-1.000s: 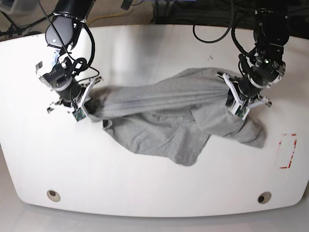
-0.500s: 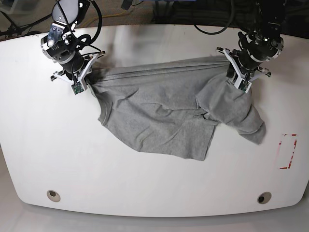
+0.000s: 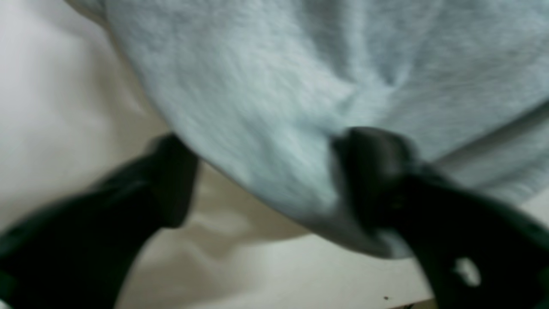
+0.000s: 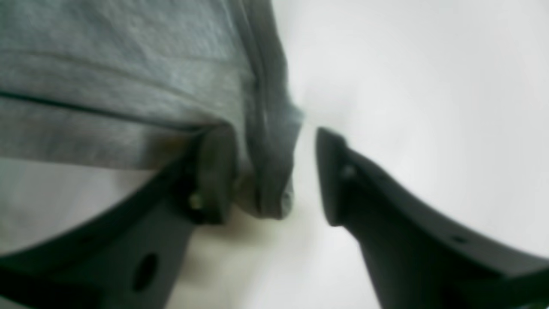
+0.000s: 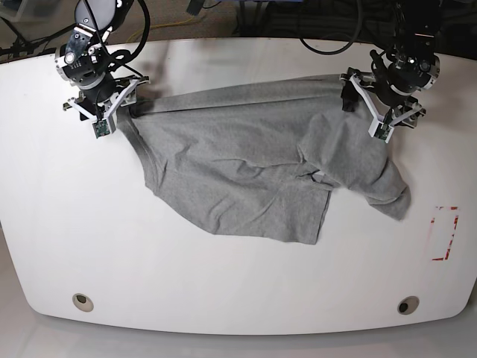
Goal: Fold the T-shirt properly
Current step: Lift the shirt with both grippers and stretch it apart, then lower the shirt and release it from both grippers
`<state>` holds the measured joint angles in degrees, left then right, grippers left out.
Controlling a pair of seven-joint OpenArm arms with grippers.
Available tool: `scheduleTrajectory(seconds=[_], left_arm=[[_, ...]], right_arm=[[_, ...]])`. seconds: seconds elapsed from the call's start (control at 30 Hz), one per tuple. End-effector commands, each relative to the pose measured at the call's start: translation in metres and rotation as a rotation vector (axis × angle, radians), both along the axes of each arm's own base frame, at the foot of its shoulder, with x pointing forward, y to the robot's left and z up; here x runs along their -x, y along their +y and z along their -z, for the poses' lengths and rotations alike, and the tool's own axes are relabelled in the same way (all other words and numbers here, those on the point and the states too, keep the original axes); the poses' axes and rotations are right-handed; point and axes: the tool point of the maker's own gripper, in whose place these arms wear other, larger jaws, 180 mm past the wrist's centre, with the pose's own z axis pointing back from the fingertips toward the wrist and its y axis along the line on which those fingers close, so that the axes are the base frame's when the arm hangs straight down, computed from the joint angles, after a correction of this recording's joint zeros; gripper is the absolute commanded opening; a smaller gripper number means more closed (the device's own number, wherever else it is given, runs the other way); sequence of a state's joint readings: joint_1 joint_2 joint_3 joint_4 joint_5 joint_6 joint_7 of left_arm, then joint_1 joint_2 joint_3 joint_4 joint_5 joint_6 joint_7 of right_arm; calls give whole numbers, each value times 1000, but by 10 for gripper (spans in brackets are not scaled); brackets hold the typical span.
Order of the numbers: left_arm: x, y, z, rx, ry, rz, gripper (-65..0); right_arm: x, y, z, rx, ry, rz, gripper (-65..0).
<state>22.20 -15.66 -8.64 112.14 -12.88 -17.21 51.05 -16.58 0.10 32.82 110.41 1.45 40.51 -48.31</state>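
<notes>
Since the earlier frame the T-shirt (image 5: pixel 246 175) has been pulled farther back and spread on the bench (image 5: pixel 223 291). Left claw (image 3: pixel 261 171) is parted wide, cloth between; right claw (image 4: pixel 274 171) is parted, hem against one finger. Shirt is left rumpled.

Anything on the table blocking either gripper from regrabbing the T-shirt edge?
Nothing visible. The T-shirt lies alone on the white table. Cloth sits between the open fingers of the left gripper and right gripper.
</notes>
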Motion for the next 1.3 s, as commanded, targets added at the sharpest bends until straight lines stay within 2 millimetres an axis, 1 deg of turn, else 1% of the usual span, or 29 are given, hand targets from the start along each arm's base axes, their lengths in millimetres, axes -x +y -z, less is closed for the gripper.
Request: scheduleTrajectory(seconds=[0.0,0.1,0.13,0.2,0.3,0.37,0.5,0.67,0.73,0.8,0.93,1.0,1.1,1.2,1.27], left_arm=[[-8,19,-15,-31,-50,-45,-121],[-11,35,-24,9,-86,-117,-119],[-12,37,-28,20,-97,-118,-119],[-23,45,-45,57,-156,-121,-119],[-30,59,-64,94,-221,-147,-119],[-32,63,-71,121,-244,-162,-119],[-36,58,-83,176,-276,-136,-119],[-39,52,-102,275,-312,-94,-119],[-37,53,-107,312,-327,-106,-119],[-35,59,-109,324,-334,-125,-119],[-36,64,-110,301,-341,-140,-119],[-43,69,-115,275,-363,-143,-119],[-52,81,-119,196,-382,-162,-119],[-56,94,-119,104,-383,-182,-119],[-62,100,-125,62,-400,-191,-119]], right_arm=[[-8,-7,-12,8,-49,21,-225],[-19,-7,-19,8,-80,21,-149],[-21,-7,-20,12,-83,19,-136],[-31,-7,-24,9,-101,21,-100],[-42,-7,-23,-8,-109,22,-78],[-53,-6,-22,-27,-119,26,-81],[-74,-3,-21,-63,-133,27,-81],[-103,25,-14,-85,-110,-91,-81],[-112,34,-13,-99,-108,-117,-81],[-119,44,-7,-119,-92,-134,-81],[-135,55,4,-163,-61,-155,-81],[-142,59,11,-188,-37,-156,-81],[-153,66,14,-224,-24,-162,-81],[-156,71,19,-244,-8,-164,-81],[-157,78,21,-252,2,-177,-81]])
